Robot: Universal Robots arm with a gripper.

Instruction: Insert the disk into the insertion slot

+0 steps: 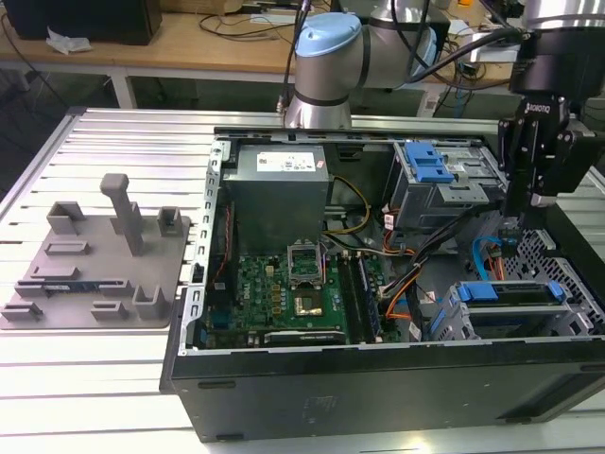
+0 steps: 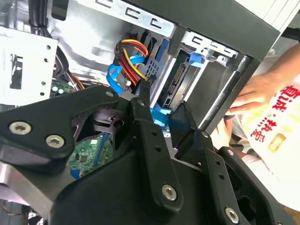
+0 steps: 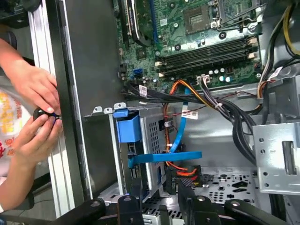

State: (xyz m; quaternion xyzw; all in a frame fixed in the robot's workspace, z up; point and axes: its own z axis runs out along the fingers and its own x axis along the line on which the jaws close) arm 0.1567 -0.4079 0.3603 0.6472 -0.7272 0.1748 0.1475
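Gripper [image 3: 159,187]: fingers parted a moderate way, holding nothing, poised above the disk [image 3: 165,157], which lies in the insertion slot [image 3: 152,131].

Exterior view: white lettering on the black body of the gripper [image 1: 517,216]. A white printed label [image 1: 284,164] sits on the grey power supply [image 1: 274,203], its print too small to read. Second wrist view: red characters and an orange emblem on white printed material [image 2: 276,129] beside a person's hand [image 2: 255,91]

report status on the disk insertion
Hand open above silver hard drive in blue plastic carrier. Drive sits in grey perforated metal cage. Person's hands at case edge.
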